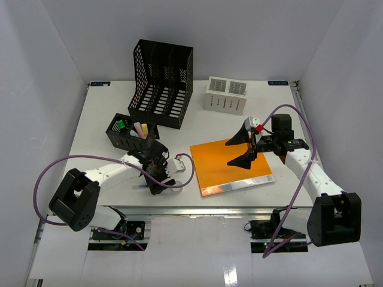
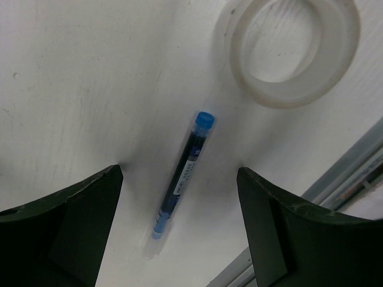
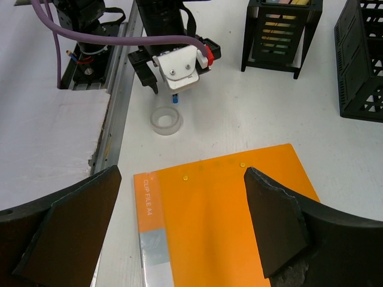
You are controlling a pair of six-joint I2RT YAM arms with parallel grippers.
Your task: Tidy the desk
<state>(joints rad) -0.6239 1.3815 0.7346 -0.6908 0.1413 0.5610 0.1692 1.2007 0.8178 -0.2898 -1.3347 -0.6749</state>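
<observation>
The white desk (image 1: pixel 102 113) carries an orange clip file (image 1: pixel 230 167) at the front middle. My right gripper (image 1: pixel 242 149) hovers over the file's far right part, open and empty; the file (image 3: pixel 227 221) fills the gap between its jaws in the right wrist view. My left gripper (image 1: pixel 154 179) is open and low over the desk's front left. A blue pen (image 2: pixel 185 164) lies flat between its fingers (image 2: pixel 90 215), untouched. A clear tape roll (image 2: pixel 281 98) lies just beyond the pen. The right wrist view shows the pen (image 3: pixel 175 99) and the tape roll (image 3: pixel 166 128) too.
A black mesh file rack (image 1: pixel 160 84) stands at the back. A black pen holder (image 1: pixel 128 133) with coloured items stands behind my left gripper. A white box (image 1: pixel 226 95) sits at the back right. The metal rail (image 1: pixel 197 209) runs along the front edge.
</observation>
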